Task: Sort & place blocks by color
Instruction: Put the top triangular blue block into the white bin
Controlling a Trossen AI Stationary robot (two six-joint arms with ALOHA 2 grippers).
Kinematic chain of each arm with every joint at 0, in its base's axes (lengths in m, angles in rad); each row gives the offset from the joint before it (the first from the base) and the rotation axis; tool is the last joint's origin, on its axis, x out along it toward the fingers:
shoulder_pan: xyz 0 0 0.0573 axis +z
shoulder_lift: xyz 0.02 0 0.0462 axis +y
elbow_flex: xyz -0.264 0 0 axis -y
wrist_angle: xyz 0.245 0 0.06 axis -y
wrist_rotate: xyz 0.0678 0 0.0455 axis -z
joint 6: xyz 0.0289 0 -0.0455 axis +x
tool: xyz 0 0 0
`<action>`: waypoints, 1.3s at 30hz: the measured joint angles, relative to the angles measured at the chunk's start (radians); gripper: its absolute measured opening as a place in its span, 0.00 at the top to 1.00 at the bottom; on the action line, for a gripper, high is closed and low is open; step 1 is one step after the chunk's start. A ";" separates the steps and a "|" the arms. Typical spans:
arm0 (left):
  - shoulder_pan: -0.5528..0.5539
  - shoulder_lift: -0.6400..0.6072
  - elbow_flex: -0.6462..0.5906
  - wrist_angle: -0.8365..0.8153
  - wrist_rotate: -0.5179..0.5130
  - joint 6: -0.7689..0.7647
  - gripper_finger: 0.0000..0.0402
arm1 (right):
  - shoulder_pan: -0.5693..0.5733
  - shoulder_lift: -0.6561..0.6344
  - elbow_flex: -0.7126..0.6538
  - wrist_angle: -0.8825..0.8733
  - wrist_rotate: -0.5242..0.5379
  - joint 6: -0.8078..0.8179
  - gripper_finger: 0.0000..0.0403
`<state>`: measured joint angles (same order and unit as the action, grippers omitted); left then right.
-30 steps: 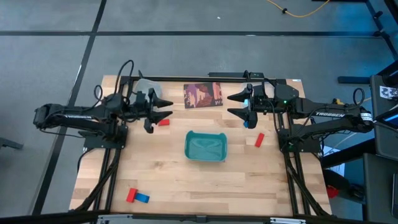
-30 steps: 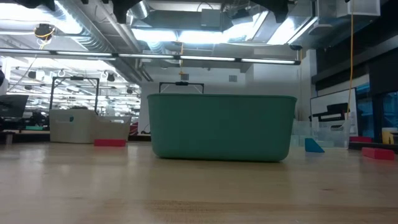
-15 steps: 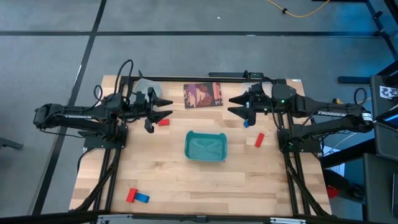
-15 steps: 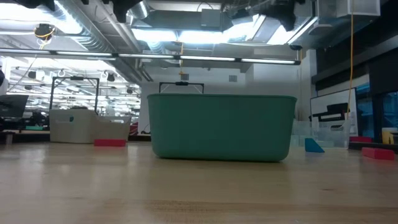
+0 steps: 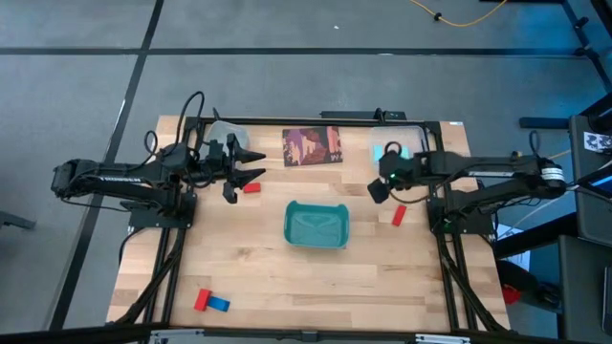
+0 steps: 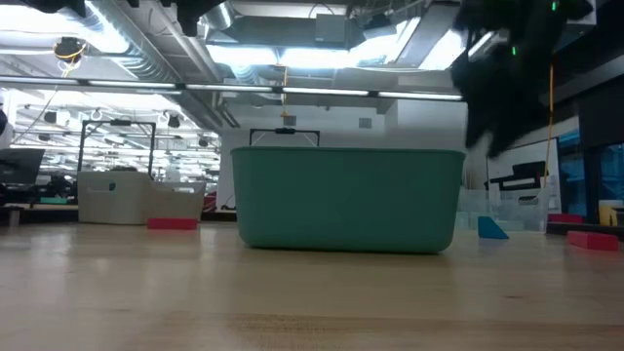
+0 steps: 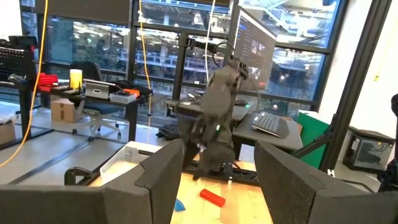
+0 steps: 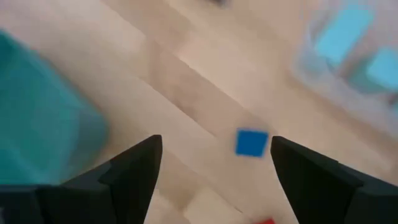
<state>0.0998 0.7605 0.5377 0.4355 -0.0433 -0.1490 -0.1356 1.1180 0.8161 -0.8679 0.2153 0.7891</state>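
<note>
Wooden tabletop (image 5: 287, 277) under both arms: right gripper (image 8: 214, 163), fingers spread and empty, hangs right of centre above a blue block (image 8: 252, 142). Left gripper (image 5: 251, 164), open, waits upper left beside a red block (image 5: 251, 188). Teal tray (image 5: 316, 225) sits mid-frame.

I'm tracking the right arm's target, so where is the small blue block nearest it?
In the right wrist view the blue block lies on bare wood between the open right end effector's fingers, right of the teal tray in the high view.
</note>
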 joint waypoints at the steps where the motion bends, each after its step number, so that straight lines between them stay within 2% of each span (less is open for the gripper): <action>1: 0.000 0.000 0.000 0.000 0.000 0.000 0.52 | 0.000 0.015 -0.022 0.001 0.001 0.018 0.24; 4: 0.000 0.000 0.000 0.000 0.000 0.000 0.52 | -0.005 0.058 -0.071 0.005 0.009 0.058 0.24; 9: 0.000 0.000 0.000 0.000 0.000 0.000 0.52 | -0.032 0.111 -0.103 0.017 0.091 0.153 0.24; 19: 0.000 0.000 0.000 0.000 0.000 0.000 0.52 | -0.059 0.208 -0.104 0.109 0.067 0.070 0.24; 39: 0.000 0.000 0.000 0.000 0.000 0.000 0.52 | -0.065 0.402 -0.104 0.195 0.036 0.067 0.25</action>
<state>0.0998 0.7609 0.5377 0.4358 -0.0433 -0.1493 -0.2008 1.5196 0.7120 -0.6731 0.2508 0.8562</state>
